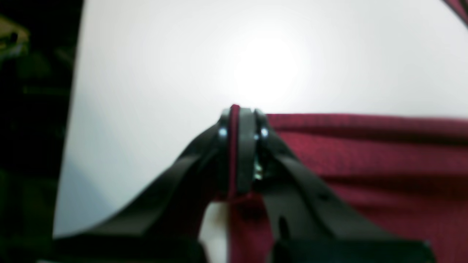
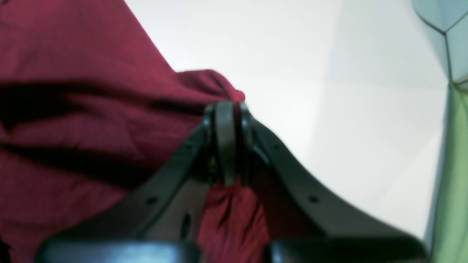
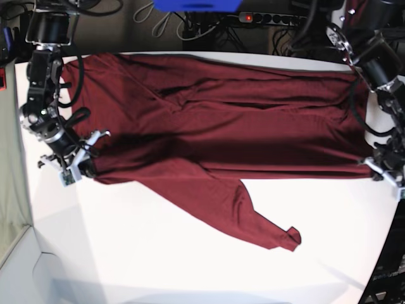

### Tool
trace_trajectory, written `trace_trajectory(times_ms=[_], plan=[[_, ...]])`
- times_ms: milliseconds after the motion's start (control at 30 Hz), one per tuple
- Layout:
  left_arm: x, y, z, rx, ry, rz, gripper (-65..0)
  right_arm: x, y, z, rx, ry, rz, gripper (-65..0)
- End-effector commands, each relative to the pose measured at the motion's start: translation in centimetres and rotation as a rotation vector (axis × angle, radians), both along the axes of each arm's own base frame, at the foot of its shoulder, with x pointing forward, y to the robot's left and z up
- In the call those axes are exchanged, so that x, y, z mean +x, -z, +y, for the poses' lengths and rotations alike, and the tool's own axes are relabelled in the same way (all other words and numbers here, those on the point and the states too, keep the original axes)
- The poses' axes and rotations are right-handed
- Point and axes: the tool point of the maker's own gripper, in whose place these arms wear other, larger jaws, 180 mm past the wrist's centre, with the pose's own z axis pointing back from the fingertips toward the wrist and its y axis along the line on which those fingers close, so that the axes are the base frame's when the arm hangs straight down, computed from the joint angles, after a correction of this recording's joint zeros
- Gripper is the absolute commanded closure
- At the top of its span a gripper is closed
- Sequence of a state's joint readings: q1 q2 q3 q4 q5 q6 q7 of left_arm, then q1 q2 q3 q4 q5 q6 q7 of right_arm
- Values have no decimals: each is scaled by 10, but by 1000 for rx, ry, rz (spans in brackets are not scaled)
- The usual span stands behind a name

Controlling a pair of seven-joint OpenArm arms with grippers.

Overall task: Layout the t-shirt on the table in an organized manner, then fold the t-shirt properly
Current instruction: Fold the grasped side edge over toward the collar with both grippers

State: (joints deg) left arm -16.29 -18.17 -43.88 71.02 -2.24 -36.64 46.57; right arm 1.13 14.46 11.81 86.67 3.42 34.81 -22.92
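Observation:
The maroon t-shirt (image 3: 215, 126) is stretched wide across the far half of the white table (image 3: 158, 253), with one sleeve trailing toward the front middle. In the base view my left gripper (image 3: 373, 166) sits at the right edge, shut on the shirt's right end. The left wrist view shows a thin strip of the t-shirt (image 1: 365, 157) pinched in my left gripper (image 1: 239, 120). My right gripper (image 3: 85, 166) at the left edge is shut on the shirt's other end. In the right wrist view the t-shirt (image 2: 73, 109) bunches below my right gripper (image 2: 228, 113).
Cables and a power strip (image 3: 272, 18) lie behind the table's far edge. The table's right edge (image 1: 69, 120) drops to a dark floor. A pale green surface (image 2: 453, 175) lies beyond the table on the right arm's side.

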Motion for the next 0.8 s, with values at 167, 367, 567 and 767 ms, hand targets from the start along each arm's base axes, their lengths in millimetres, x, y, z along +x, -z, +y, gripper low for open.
trace_trajectory(times_ms=[167,367,567,767], plan=[[5,-24,18,33,-30,-61,-2,9,-19,-2,0,-10,-60,0],[-3,-16,17,32,-30,-39,-2,9,-19,-2,0,-11,-62,0],[-4,-14,17,30,-30,-34,-2,9,-23,-11,15,29,-75,0],[-14,-2,17,31,-29,-2,-2,-1,-32,-11,6,37,-101,0]])
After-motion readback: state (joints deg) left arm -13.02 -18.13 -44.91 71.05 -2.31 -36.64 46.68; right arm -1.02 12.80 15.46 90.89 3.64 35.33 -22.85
